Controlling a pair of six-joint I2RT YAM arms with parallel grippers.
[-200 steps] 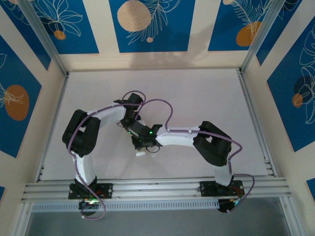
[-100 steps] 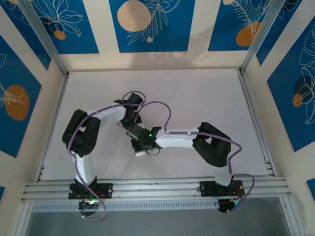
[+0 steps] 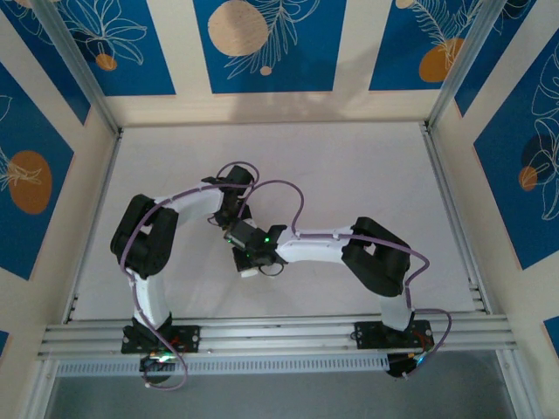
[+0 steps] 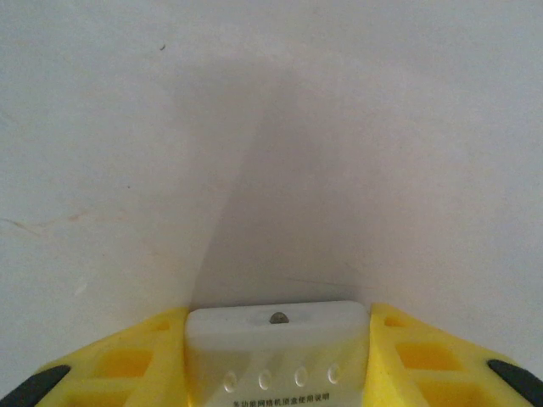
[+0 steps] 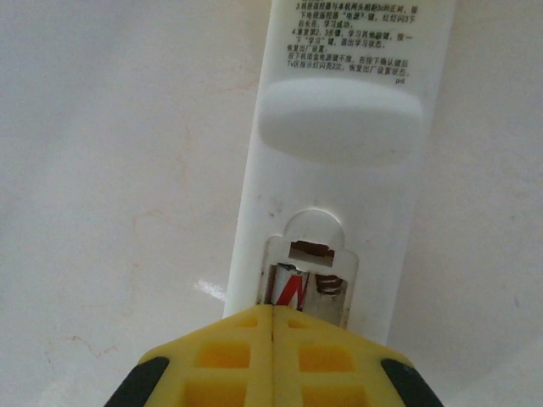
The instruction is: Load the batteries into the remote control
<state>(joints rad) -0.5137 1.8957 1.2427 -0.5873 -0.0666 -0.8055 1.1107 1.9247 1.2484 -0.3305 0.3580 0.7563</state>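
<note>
The white remote control (image 5: 339, 127) lies back-up on the table, its battery compartment open at the near end. One battery (image 5: 288, 292) with a red mark sits in the left slot. A bare spring (image 5: 332, 287) shows in the right slot. My right gripper (image 5: 273, 309) is shut, its yellow fingers pressed together with nothing between them, tips just over the compartment's near edge. My left gripper (image 4: 277, 329) is shut on the remote control's (image 4: 277, 356) other end. From above, both grippers (image 3: 230, 218) (image 3: 244, 258) meet mid-table, and the remote's end (image 3: 250, 271) pokes out below the right wrist.
The white table (image 3: 349, 175) stretches bare behind and to both sides of the arms. Aluminium rails (image 3: 279, 332) run along the near edge, and low walls enclose the other three sides.
The right wrist has edged slightly toward the near edge of the table over the remote. The left arm has stayed still, holding the remote.
</note>
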